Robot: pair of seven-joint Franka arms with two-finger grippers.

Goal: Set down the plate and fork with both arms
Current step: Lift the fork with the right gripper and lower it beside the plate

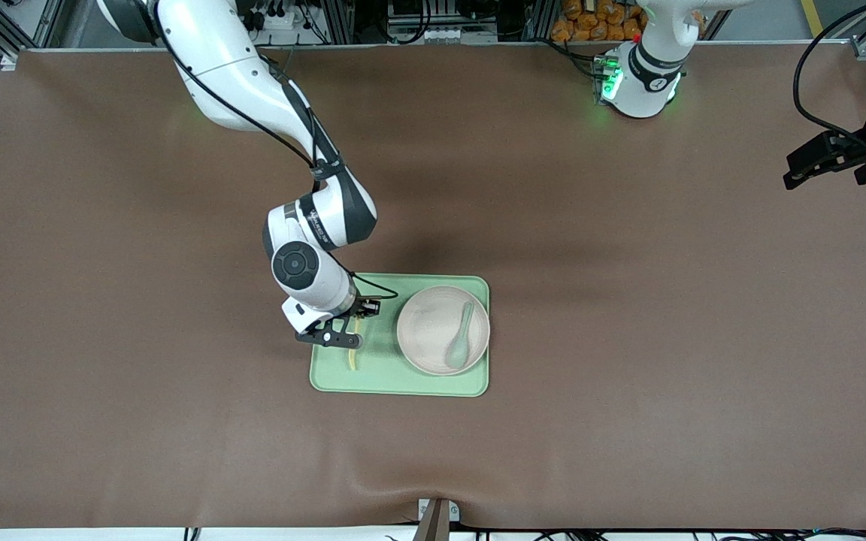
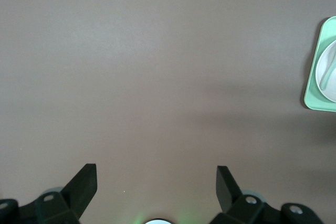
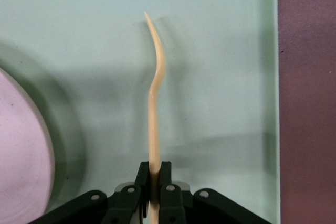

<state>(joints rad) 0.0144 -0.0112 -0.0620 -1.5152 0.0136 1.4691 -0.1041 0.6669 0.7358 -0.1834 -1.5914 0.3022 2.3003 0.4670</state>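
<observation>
A small pale yellow plastic fork (image 3: 155, 103) is gripped edge-on by the clenched right gripper (image 1: 344, 330) over the rectangular pale green tray (image 1: 373, 376) on the brown tabletop (image 1: 628, 338); the round off-white speckled plate (image 1: 433, 323) is seen on the tray, a pale green spoon (image 1: 460, 338) lying in it; the left gripper (image 2: 156, 187) is held released, waiting above bare tabletop at the left arm's end.

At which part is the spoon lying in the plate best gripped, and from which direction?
Probably the spoon at mid-handle, coming from above. Its handle leans up against the plate's rim while the bowl end lies low inside, so the handle is the raised, narrow part. The open left gripper waits over bare table; the right gripper holds the fork.
</observation>
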